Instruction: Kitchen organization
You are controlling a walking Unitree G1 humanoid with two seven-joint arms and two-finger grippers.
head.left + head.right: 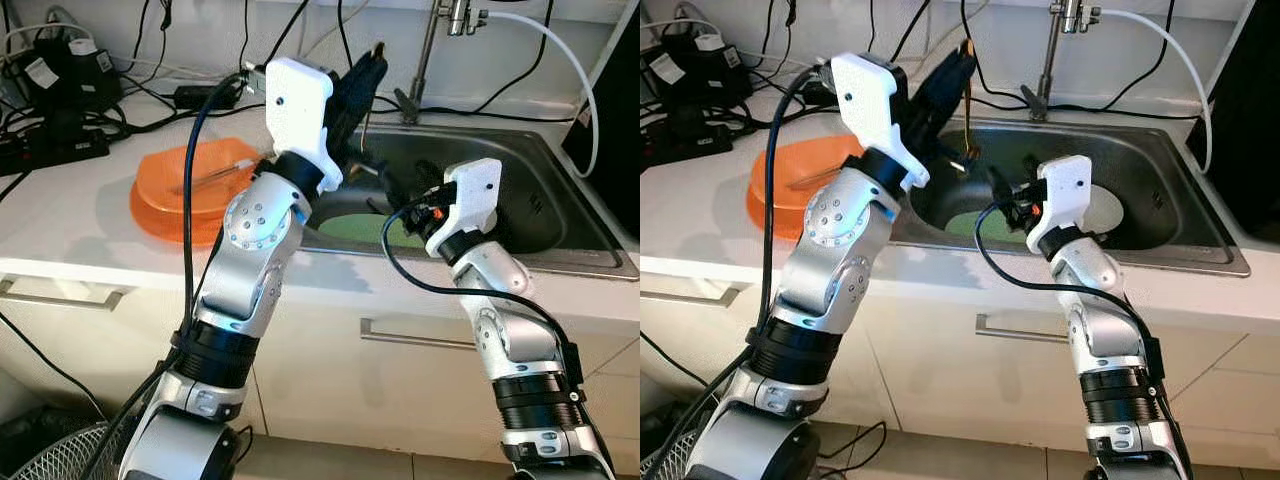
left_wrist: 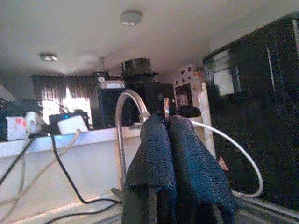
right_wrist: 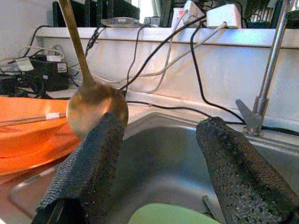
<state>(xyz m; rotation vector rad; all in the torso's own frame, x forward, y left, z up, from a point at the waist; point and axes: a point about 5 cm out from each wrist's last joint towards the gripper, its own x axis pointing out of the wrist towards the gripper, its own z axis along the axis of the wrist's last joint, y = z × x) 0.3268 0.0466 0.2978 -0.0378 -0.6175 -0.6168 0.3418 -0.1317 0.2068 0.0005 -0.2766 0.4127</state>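
White countertop is running along a wall here, with a steel sink set into it and a tap rising behind the basin. At the counter's far left, black power bricks and tangled cables are lying about; white stickers on them are too small to read, and no brand is showing anywhere.

An orange tray is sitting on the counter just left of the sink, with chopsticks lying in it.

The left gripper is reaching up over the sink's near-left corner, its fingers pressed together on the handle of a brass-coloured spoon. The spoon is hanging bowl-down between tray and basin, with the thin end of the handle poking up between the fingertips in the left wrist view.

The right gripper is hovering above the sink with its fingers spread wide and nothing between them, just beside the spoon's bowl. Beneath it, a green plate is lying on the sink floor, and a white dish is lying further right.
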